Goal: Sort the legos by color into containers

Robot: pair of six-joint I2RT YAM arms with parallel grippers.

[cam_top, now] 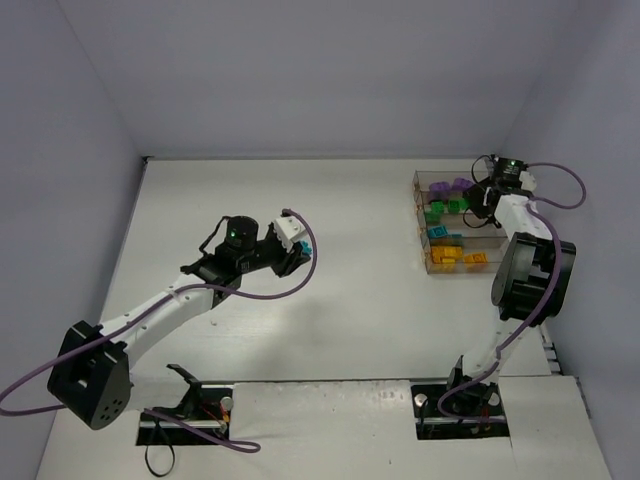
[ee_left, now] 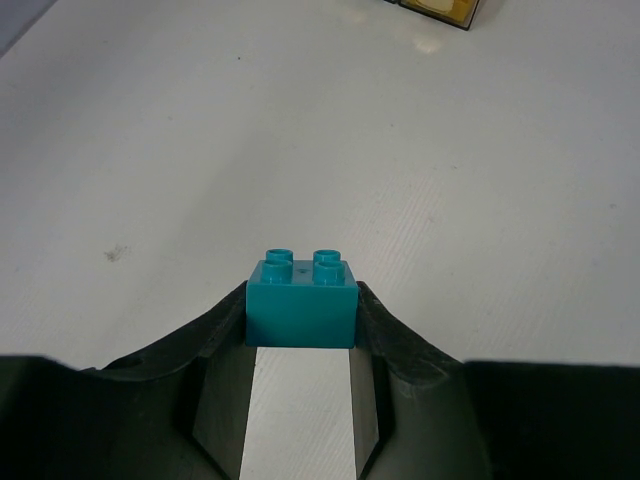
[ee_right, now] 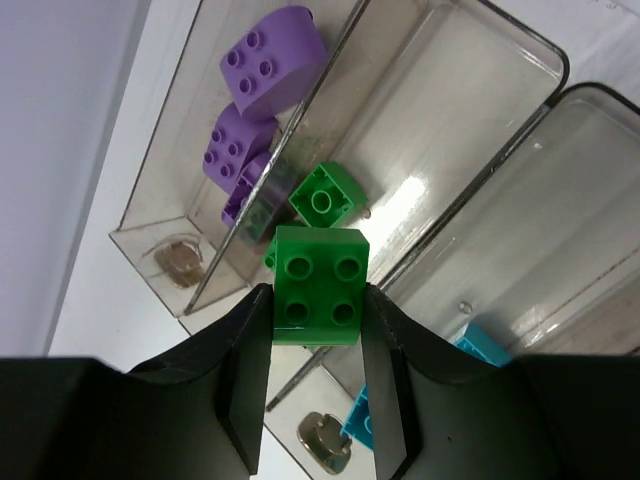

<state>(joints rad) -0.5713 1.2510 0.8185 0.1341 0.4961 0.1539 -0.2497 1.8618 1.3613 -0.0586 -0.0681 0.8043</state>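
Note:
My left gripper [cam_top: 303, 250] is shut on a teal brick [ee_left: 300, 300], held above bare table left of centre; the brick also shows in the top view [cam_top: 304, 248]. My right gripper [cam_top: 481, 212] is shut on a green brick [ee_right: 318, 285], held over the containers [cam_top: 424, 230] at the right. In the right wrist view the far bin [ee_right: 170, 160] holds purple bricks [ee_right: 272, 72], the bin below my gripper holds a green brick [ee_right: 327, 195], and teal bricks [ee_right: 480, 345] lie in the nearer bin. In the top view orange bricks [cam_top: 458, 259] fill the nearest bin.
The side wall stands close behind the right arm [cam_top: 530, 275]. The containers' corner [ee_left: 440, 10] shows at the top of the left wrist view. Cables trail from both arms; the purple one [cam_top: 255, 295] loops by the left arm.

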